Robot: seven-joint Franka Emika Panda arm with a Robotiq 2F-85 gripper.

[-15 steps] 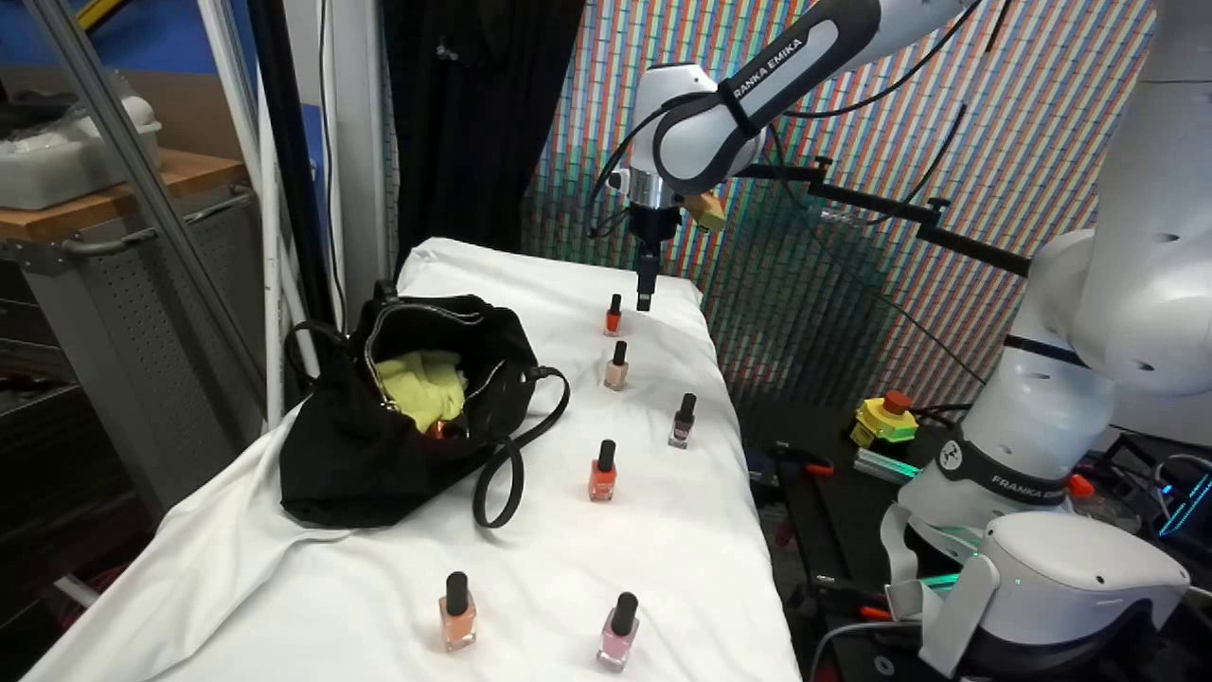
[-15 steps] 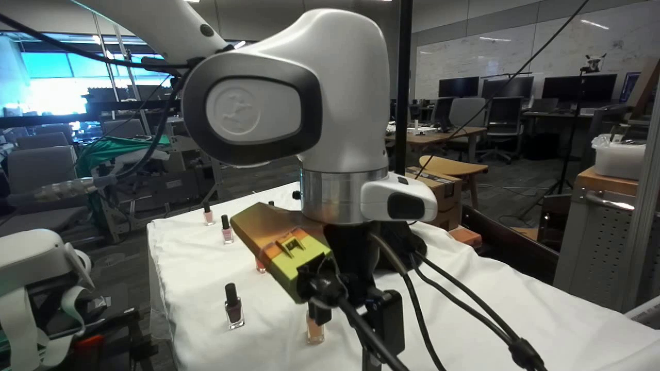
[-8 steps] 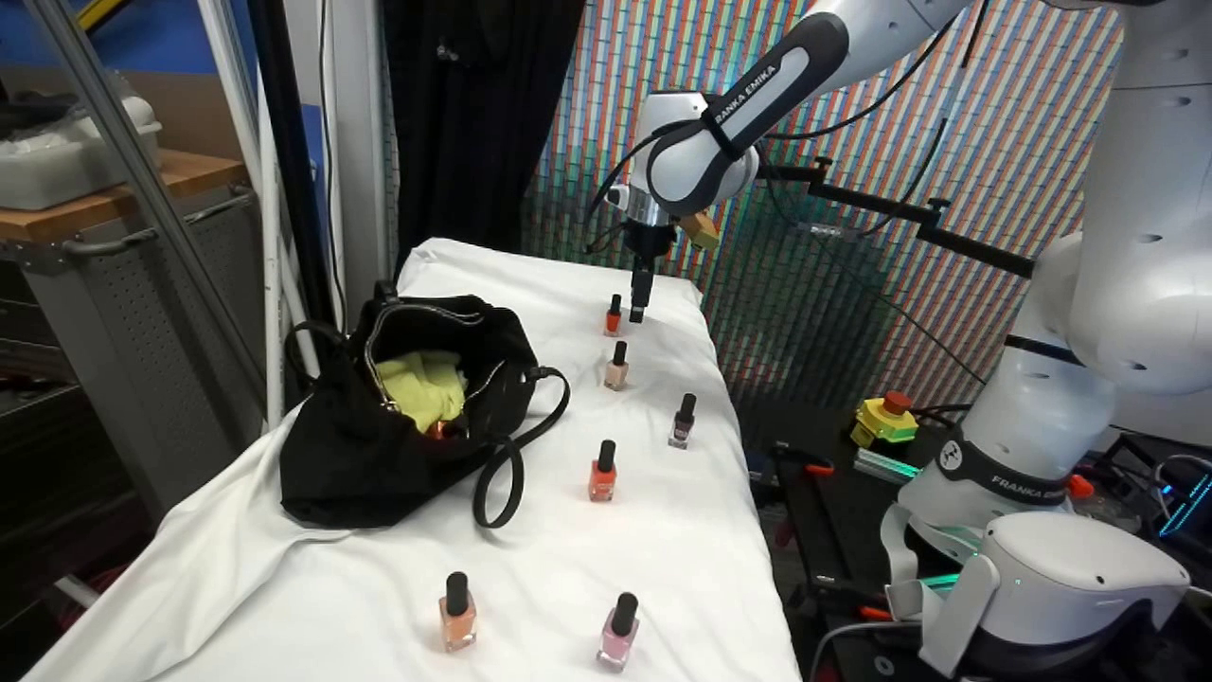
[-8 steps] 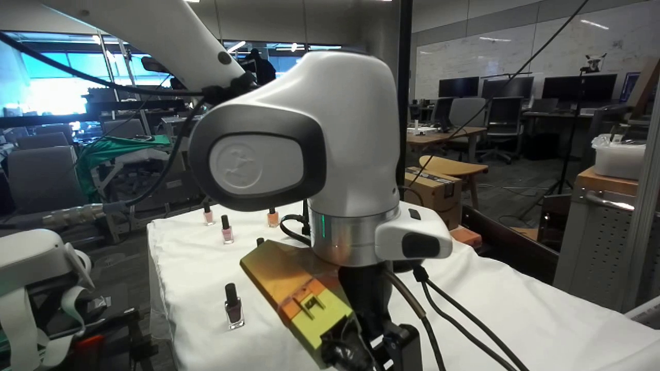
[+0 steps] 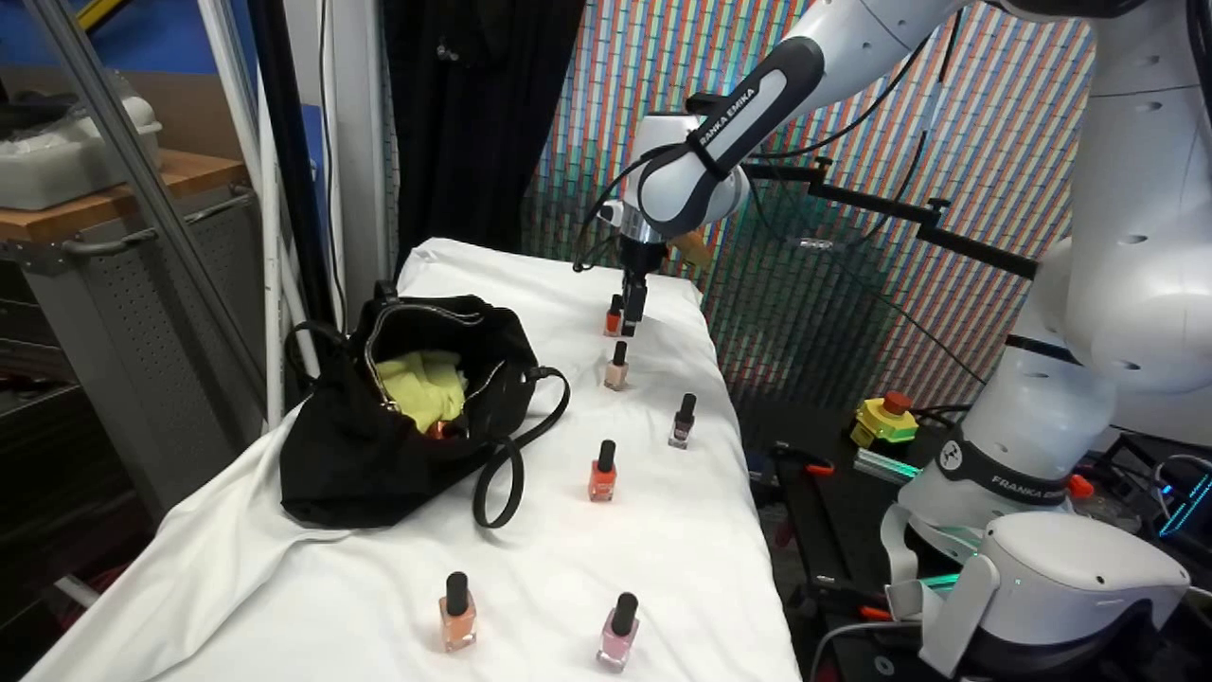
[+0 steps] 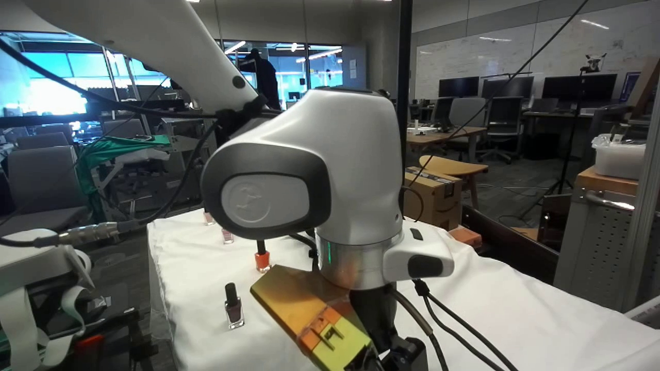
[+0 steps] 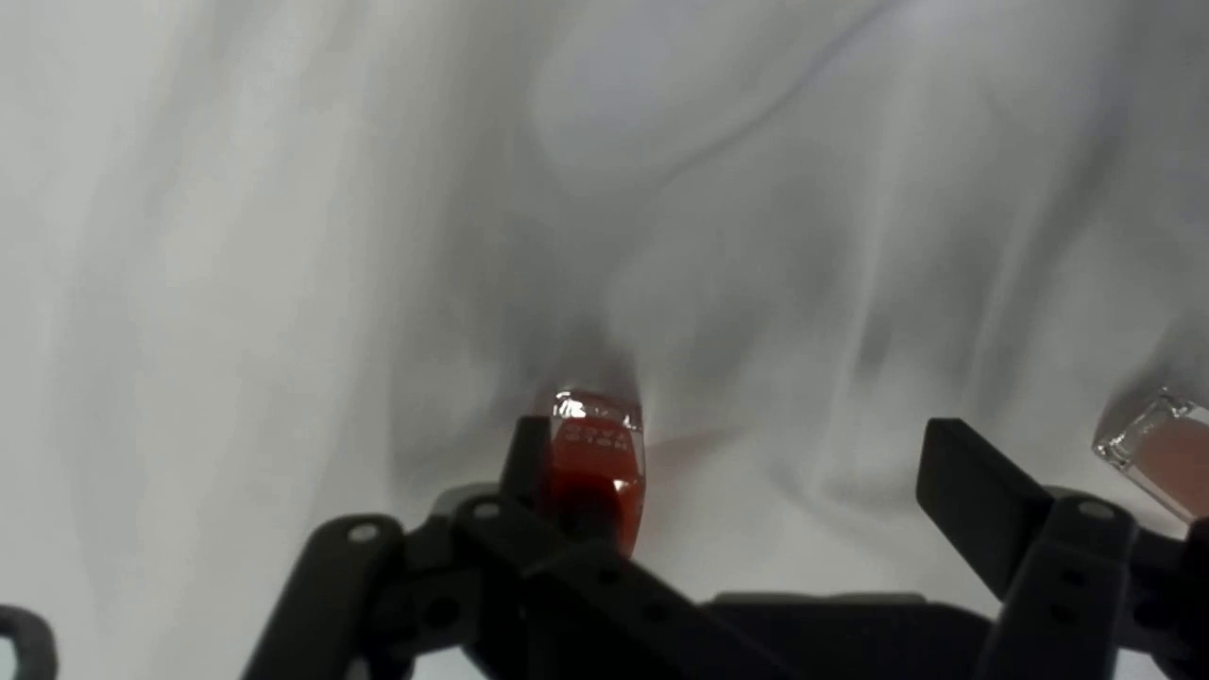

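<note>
Well, going by the wrist view, the gripper (image 7: 734, 463) stands wide and grips nothing, and the red bottle (image 7: 600, 460) shows just inside the finger (image 7: 526, 463) at that view's left, which hides part of it (whether they touch, I can't tell from where I'm standing). The beige bottle (image 7: 1171, 453) is past the opposite finger (image 7: 982, 501), outside the gap. In an exterior view the red bottle stands upright, long axis vertical and black cap on top, the gripper overlapping its edge, the beige bottle standing near. They share a creased white cloth (image 5: 530, 606) with a black bag (image 5: 369, 474), its mouth open on some yellow-green fabric (image 5: 423, 388), and a dark curtain (image 5: 473, 123) hangs behind. In an exterior view the arm (image 6: 356, 144) fills the middle, an orange-and-yellow block (image 6: 289, 293) mounted at its wrist; the red bottle doesn't show, nor do the fingertips. A dark purple bottle (image 6: 234, 312) stands upright on the cloth there. Beyond, I see a cardboard box (image 6: 435, 198), office chairs (image 6: 504, 121) and monitors (image 6: 580, 87).
</note>
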